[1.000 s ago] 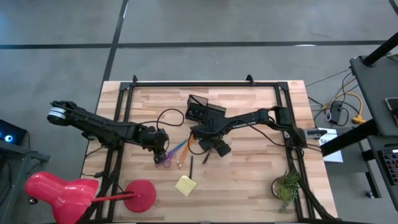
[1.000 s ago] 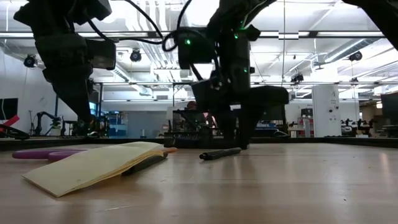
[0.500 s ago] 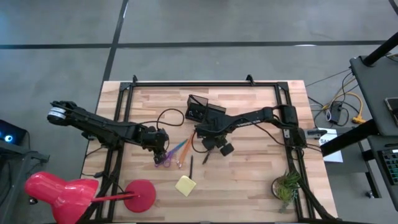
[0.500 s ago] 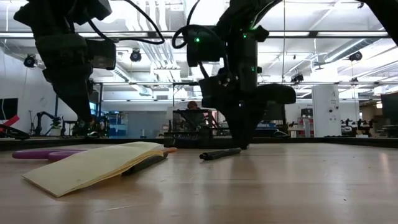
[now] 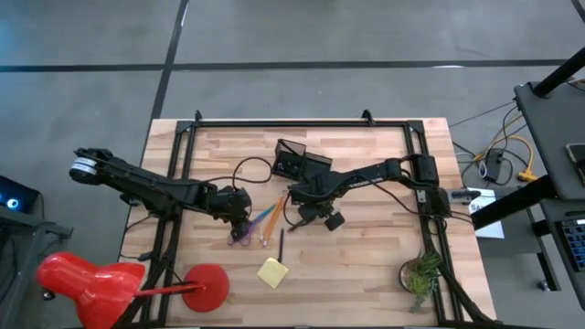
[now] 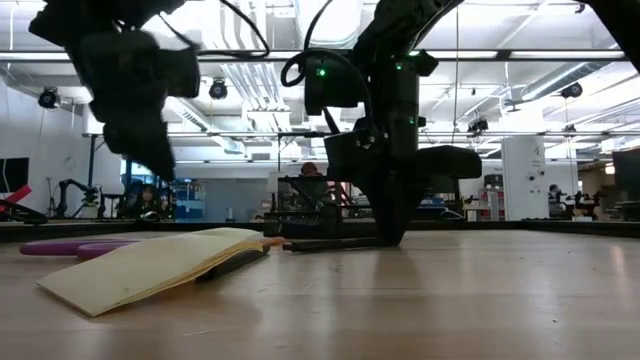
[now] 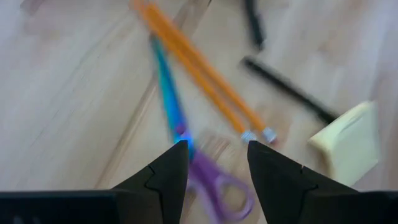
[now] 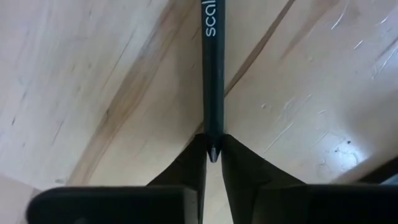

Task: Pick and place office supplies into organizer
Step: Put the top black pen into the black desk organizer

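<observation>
Lying flat on the table (image 5: pixel 384 265), a black pen (image 8: pixel 211 74) is clamped at its tip by the right gripper (image 8: pixel 212 152), its long axis running straight away from the fingers; the right wrist view and the low view show this grip. The organizer (image 5: pixel 294 161) stands behind. The left gripper (image 7: pixel 214 165) is held apart above the scissors (image 7: pixel 205 174) and orange pencils (image 7: pixel 199 78), beside the yellow pad (image 7: pixel 348 143).

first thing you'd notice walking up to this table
The right gripper at the table's middle, shut on a black pen lying on the wood. Next, the left gripper open above the purple-handled scissors and two orange pencils, with a yellow sticky-note pad nearer the front edge.
</observation>
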